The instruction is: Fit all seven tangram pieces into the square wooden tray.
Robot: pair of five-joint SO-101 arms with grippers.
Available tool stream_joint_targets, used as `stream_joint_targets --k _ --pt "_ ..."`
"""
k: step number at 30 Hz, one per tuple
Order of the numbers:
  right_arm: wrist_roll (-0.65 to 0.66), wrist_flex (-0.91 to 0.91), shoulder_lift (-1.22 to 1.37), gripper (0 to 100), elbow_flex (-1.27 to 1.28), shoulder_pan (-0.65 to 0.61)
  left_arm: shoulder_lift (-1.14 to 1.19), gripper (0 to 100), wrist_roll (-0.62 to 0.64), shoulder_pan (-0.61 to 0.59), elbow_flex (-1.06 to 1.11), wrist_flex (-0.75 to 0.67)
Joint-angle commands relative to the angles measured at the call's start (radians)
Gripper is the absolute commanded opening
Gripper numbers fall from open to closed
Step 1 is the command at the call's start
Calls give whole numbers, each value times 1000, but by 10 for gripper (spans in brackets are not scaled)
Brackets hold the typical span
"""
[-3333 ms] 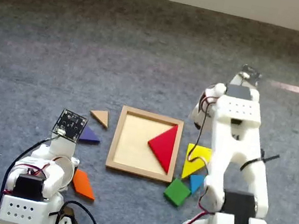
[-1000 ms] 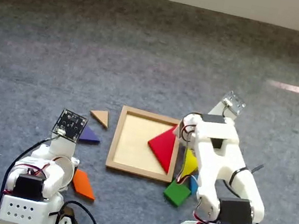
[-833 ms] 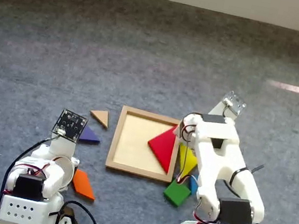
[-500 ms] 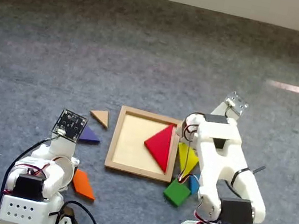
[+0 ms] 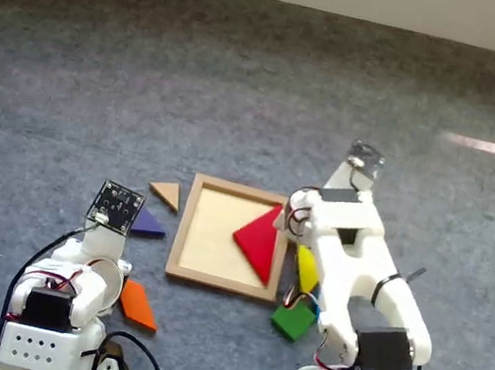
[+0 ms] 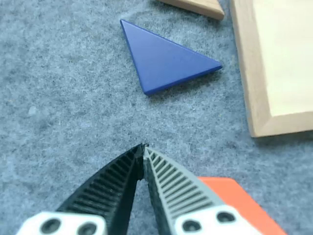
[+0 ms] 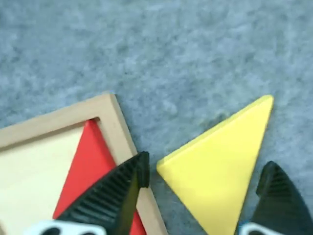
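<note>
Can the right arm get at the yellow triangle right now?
Probably yes: the right claw hangs open over the yellow triangle, nothing lies on it, though one finger is close to the wooden tray.

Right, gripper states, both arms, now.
Left gripper: shut, holding nothing.
Right gripper: open, straddling the yellow triangle, not gripping it.

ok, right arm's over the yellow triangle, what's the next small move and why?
Probably nudge the right jaws away from the tray before lowering. They stand open astride the yellow triangle, but one sits over the tray's rim, so closing there would likely catch the rim.
</note>
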Motion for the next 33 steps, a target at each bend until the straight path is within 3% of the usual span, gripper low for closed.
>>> stream_joint_targets --k 1,27,33 --pt "14 19 -10 348 -5 -48 -45 11 -3 -13 21 12" --pt "14 45 -5 346 -1 28 -45 11 -3 -13 21 12" --pt "14 41 -5 261 25 30 -45 11 -3 -13 21 12"
